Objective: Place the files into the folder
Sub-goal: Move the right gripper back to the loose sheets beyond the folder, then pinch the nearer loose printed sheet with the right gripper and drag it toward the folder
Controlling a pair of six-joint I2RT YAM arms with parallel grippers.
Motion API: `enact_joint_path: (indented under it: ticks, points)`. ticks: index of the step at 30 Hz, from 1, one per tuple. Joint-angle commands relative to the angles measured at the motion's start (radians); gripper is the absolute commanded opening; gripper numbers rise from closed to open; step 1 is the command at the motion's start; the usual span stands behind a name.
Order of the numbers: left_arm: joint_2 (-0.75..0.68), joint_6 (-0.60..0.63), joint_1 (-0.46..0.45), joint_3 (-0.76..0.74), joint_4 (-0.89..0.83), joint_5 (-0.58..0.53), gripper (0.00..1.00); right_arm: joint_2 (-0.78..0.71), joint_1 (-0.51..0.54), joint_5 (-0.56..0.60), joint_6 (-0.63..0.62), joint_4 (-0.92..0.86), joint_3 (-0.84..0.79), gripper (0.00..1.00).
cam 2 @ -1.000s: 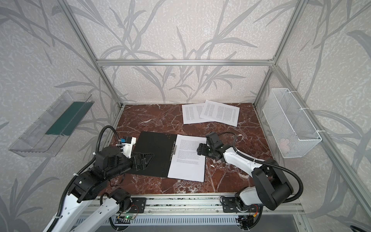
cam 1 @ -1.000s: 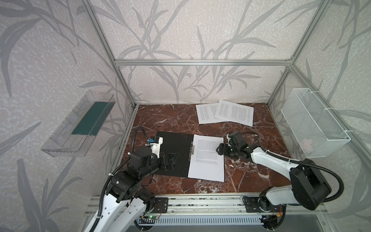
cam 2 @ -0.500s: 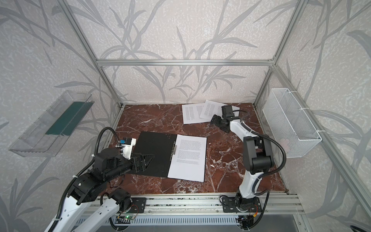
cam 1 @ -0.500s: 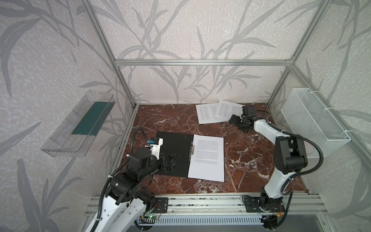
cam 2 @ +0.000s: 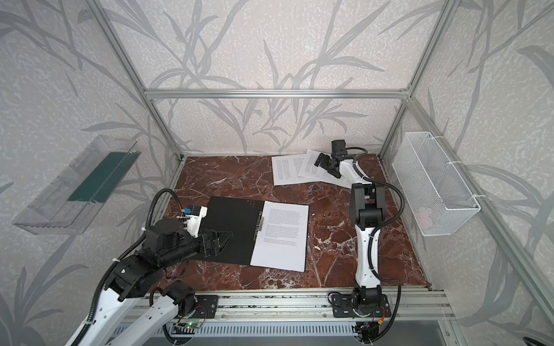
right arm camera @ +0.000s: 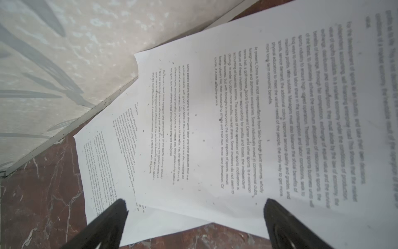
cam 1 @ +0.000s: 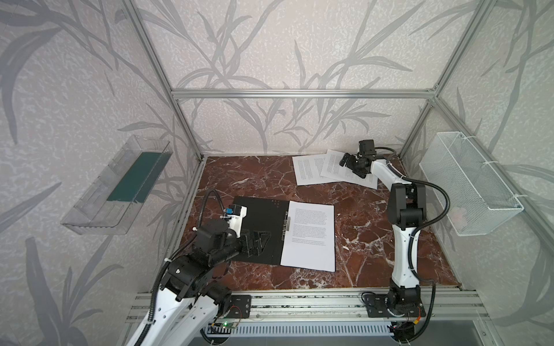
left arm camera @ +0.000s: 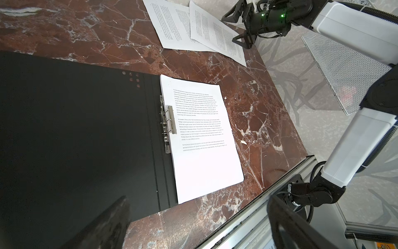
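The folder point(cam 1: 257, 221) lies open, black inside up, left of the table's middle, and shows in both top views point(cam 2: 230, 221). One printed file point(cam 1: 310, 236) lies on its right half beside the metal clip point(left arm camera: 169, 122). Two more files point(cam 1: 311, 172) overlap at the back right point(right arm camera: 215, 129). My right gripper point(cam 1: 352, 167) hovers open over the upper of these sheets, nothing between its fingers point(right arm camera: 196, 204). My left gripper point(cam 1: 256, 239) stands open and empty over the folder's left half point(left arm camera: 75, 129).
A white wire basket point(cam 1: 467, 185) hangs on the right wall. A clear plastic tray point(cam 1: 117, 185) with a green bottom hangs on the left wall. An aluminium rail point(cam 1: 299, 302) runs along the table's front edge. The back wall stands close behind the loose sheets.
My right arm has swung from beside the sheet in the folder to the back right, over the loose sheets, and its jaws have opened wider. The left arm has not moved.
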Motion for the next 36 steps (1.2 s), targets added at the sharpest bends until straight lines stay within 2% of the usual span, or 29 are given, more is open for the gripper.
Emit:
enact_joint_path:
  ticks: [1,5,19,29,36]
  points:
    - [0.004,0.020,0.002,-0.007,0.018,0.018,0.99,0.074,-0.012,-0.015,-0.017,-0.122,0.115,0.99]
    - [0.010,0.021,0.004,-0.008,0.017,0.022,0.99,0.121,-0.013,-0.012,-0.020,-0.158,0.168,1.00]
    - [0.015,0.022,0.004,-0.008,0.020,0.031,0.99,0.122,-0.040,-0.007,0.012,-0.221,0.104,0.99]
    - [0.004,0.021,0.004,-0.007,0.024,0.039,0.99,-0.090,-0.097,0.001,0.008,-0.146,-0.239,0.97]
    - [0.003,0.020,0.004,-0.010,0.033,0.059,0.99,-0.332,-0.127,0.097,-0.048,-0.113,-0.517,0.97]
